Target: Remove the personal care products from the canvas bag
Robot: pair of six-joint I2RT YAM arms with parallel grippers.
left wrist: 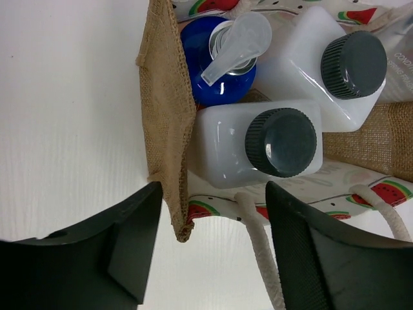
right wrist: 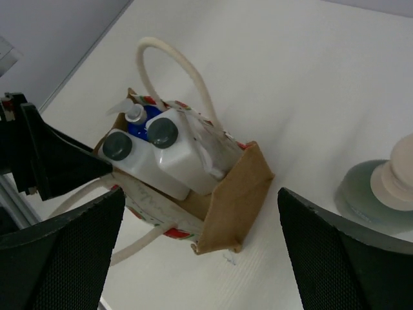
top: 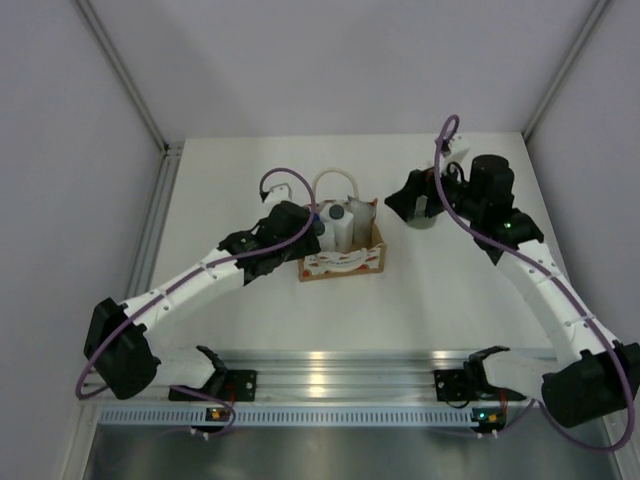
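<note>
Canvas bag (top: 343, 263) mid-desk, soft walls, will drag if a bottle snags. Inside: white bottle (left wrist: 226, 152), second white bottle (left wrist: 303, 71), blue-topped pump bottle (left wrist: 200, 71). Rigid, smooth, probably light; take the ribbed dark cap (left wrist: 281, 142). Grey-green bottle (right wrist: 371, 194) stands out on the desk (top: 450, 310), right of bag. Left fingers (left wrist: 129, 252) open over the bag's edge; right fingers (right wrist: 342, 258) open, empty. Free room near and left.

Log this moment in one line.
left gripper open at canvas bag | right gripper open | grey-green bottle on table | white bottles, blue-topped bottle in bag
</note>
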